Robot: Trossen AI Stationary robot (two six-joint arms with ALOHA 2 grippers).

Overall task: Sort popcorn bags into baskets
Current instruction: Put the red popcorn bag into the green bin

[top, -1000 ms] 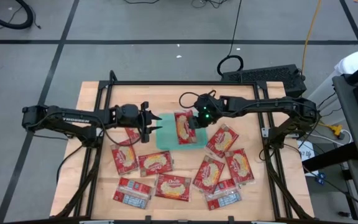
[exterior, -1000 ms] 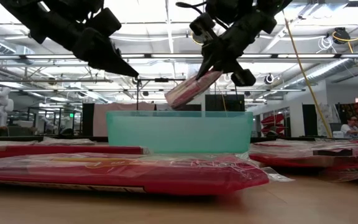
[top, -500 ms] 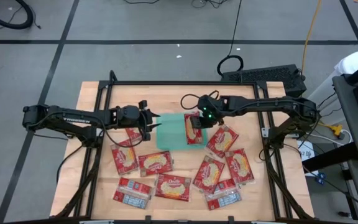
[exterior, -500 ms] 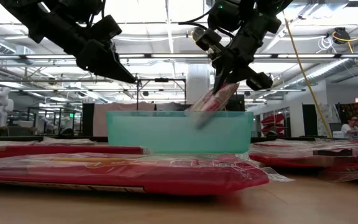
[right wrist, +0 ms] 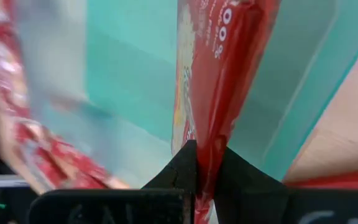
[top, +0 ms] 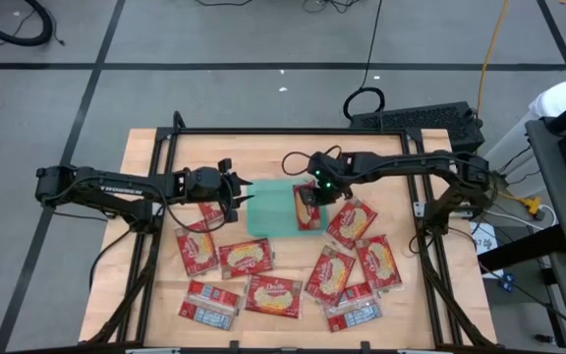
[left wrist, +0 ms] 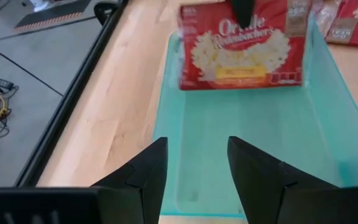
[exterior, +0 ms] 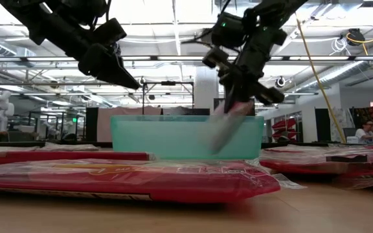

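Your right claw is clamped on a popcorn bag, hanging on edge inside the teal basket. Your left claw, fingers apart, hovers beside that basket.

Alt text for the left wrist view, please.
A popcorn bag, picture side facing the camera, hangs upright in the far end of the teal tray, gripped at its top edge by the right pincer. The left pincer is open near the tray's close end.

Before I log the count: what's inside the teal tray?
One popcorn bag, pinched by the right pincer, hangs tilted inside the teal tray. The floor elsewhere looks bare; whatever lies under the bag is covered.
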